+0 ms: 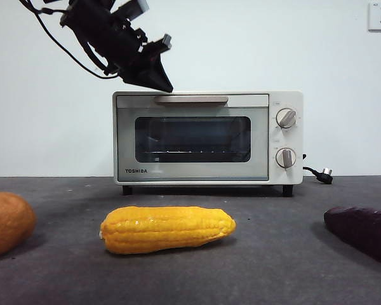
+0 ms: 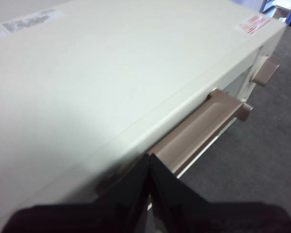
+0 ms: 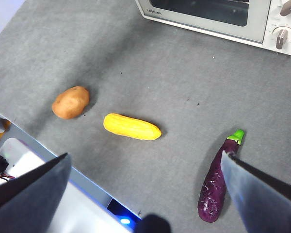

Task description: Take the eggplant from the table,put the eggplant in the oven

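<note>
The left gripper (image 1: pixel 157 82), jaws pressed together, hovers just above the oven (image 1: pixel 207 137) near its handle (image 1: pixel 191 100), so opening the closed door looks like the step in hand. The eggplant (image 3: pixel 218 180) lies on the table (image 3: pixel 136 63), apart from the corn (image 3: pixel 132 126); the right gripper (image 3: pixel 145 194) waits above, jaws wide apart.

Glossy eggplant (image 3: pixel 214 187) – matt speckled table (image 3: pixel 150 63) – glass-fronted oven (image 1: pixel 206 136)

Your left claw (image 1: pixel 157 81) just above the oven, jaws pressed together; your right claw (image 3: pixel 145 167) raised, jaws wide apart.
</note>
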{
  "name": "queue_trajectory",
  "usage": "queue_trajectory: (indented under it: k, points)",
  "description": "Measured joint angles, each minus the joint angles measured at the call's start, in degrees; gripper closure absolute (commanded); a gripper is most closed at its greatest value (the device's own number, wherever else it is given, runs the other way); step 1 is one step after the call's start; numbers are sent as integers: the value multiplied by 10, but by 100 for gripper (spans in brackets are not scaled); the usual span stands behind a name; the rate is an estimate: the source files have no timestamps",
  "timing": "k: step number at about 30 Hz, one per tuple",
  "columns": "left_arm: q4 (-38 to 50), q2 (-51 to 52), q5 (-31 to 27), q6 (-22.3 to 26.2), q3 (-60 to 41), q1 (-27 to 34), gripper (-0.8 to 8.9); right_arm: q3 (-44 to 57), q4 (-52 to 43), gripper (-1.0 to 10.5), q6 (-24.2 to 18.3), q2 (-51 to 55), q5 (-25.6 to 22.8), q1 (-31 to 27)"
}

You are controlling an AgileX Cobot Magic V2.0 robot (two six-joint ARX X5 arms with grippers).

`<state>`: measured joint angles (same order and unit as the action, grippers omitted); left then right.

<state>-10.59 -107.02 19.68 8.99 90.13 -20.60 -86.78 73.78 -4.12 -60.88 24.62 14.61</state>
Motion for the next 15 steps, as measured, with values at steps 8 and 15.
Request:
queue_trajectory:
  k: [8,15]
  points:
    - [21,-21,0,0,8,-4,819,0,0,410,0,0,0,0]
    - [20,-33,3,0,18,-16,819,0,0,410,0,0,0,0]
